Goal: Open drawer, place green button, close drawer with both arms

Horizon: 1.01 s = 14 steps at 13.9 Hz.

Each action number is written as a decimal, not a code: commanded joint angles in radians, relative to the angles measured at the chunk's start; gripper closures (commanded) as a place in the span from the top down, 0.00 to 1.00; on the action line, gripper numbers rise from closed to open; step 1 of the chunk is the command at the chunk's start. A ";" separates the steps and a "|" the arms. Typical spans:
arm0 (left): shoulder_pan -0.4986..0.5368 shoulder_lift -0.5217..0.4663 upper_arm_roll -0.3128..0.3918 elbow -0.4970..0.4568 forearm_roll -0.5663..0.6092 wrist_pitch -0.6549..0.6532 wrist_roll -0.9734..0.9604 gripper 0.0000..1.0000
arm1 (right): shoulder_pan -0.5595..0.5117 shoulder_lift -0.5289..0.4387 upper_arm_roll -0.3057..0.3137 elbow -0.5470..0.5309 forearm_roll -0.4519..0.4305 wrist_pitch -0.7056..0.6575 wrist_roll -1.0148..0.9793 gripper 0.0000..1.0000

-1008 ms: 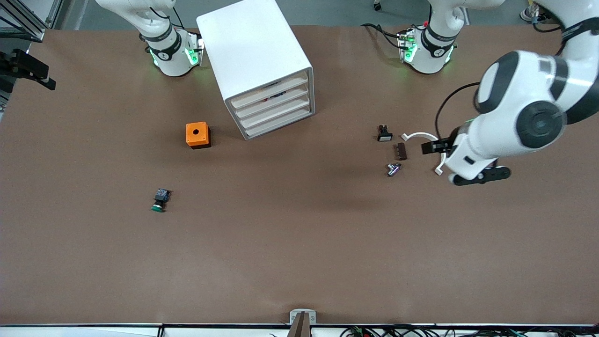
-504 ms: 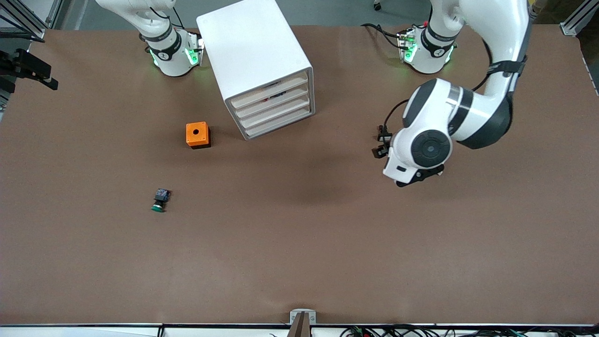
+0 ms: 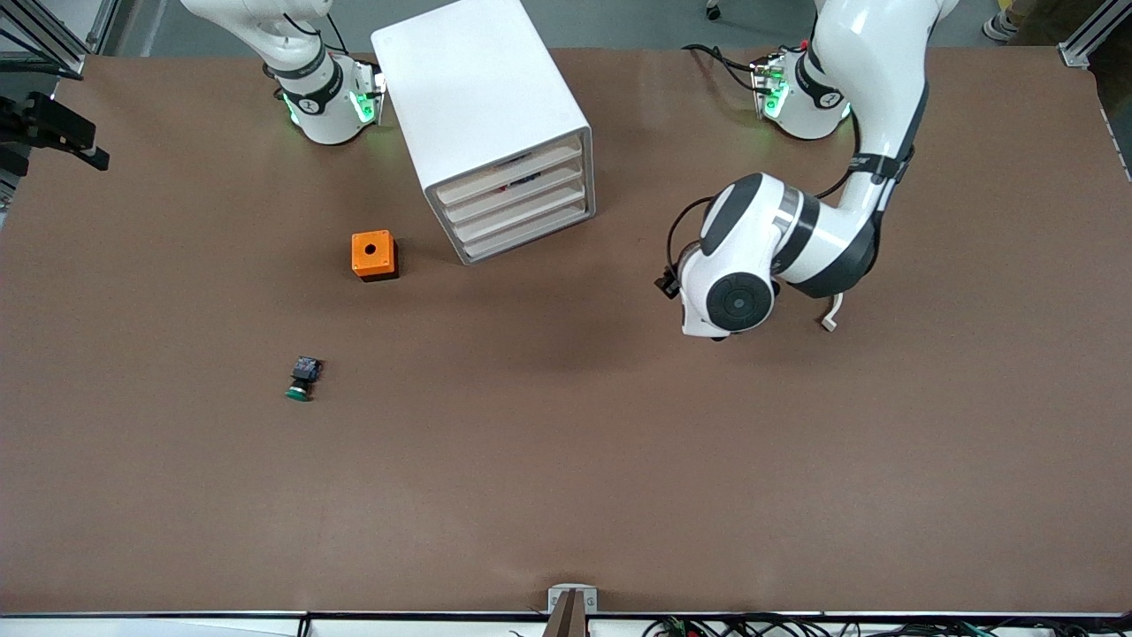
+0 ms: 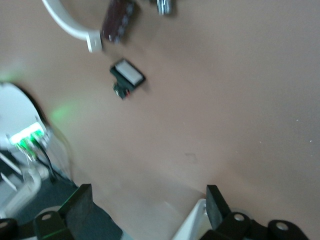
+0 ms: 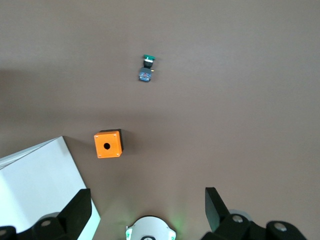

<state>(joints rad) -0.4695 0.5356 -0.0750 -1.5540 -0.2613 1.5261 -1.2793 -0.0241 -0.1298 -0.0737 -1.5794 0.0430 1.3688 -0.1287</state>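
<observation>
The white cabinet (image 3: 482,106) stands near the robots' bases, its four drawer (image 3: 517,205) fronts pushed in. The green-capped button (image 3: 302,379) lies on the table, nearer the front camera than the orange box (image 3: 373,255); it also shows in the right wrist view (image 5: 146,70). My left gripper (image 4: 147,205) is open and empty, up over the table beside the cabinet; in the front view it is hidden under the left arm's wrist (image 3: 732,299). My right gripper (image 5: 147,210) is open and empty, high up to the side of its base and at the far left edge of the front view.
Under the left arm lie a black part with a white cap (image 4: 127,77), a white curved piece (image 4: 67,25), a dark brown piece (image 4: 118,20) and a small metal piece (image 4: 165,6). The orange box (image 5: 108,144) and the cabinet (image 5: 40,185) show in the right wrist view.
The left arm has swung from its end of the table toward the cabinet and now covers the small parts in the front view. The right arm, button and drawers have not moved.
</observation>
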 commanded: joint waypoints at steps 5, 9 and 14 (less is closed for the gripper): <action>-0.043 0.237 0.001 0.176 -0.301 -0.012 -0.380 1.00 | -0.027 -0.016 -0.009 0.006 0.020 0.000 -0.011 1.00; -0.051 0.317 0.001 0.173 -0.446 -0.015 -0.440 1.00 | 0.035 -0.016 -0.003 0.007 -0.072 0.013 -0.009 1.00; -0.070 0.366 0.001 0.175 -0.590 -0.020 -0.554 1.00 | 0.032 -0.016 -0.011 0.007 -0.066 0.007 -0.009 1.00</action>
<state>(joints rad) -0.5266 0.8794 -0.0759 -1.4100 -0.8064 1.5273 -1.7819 0.0060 -0.1331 -0.0784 -1.5742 -0.0111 1.3809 -0.1337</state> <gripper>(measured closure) 0.000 0.000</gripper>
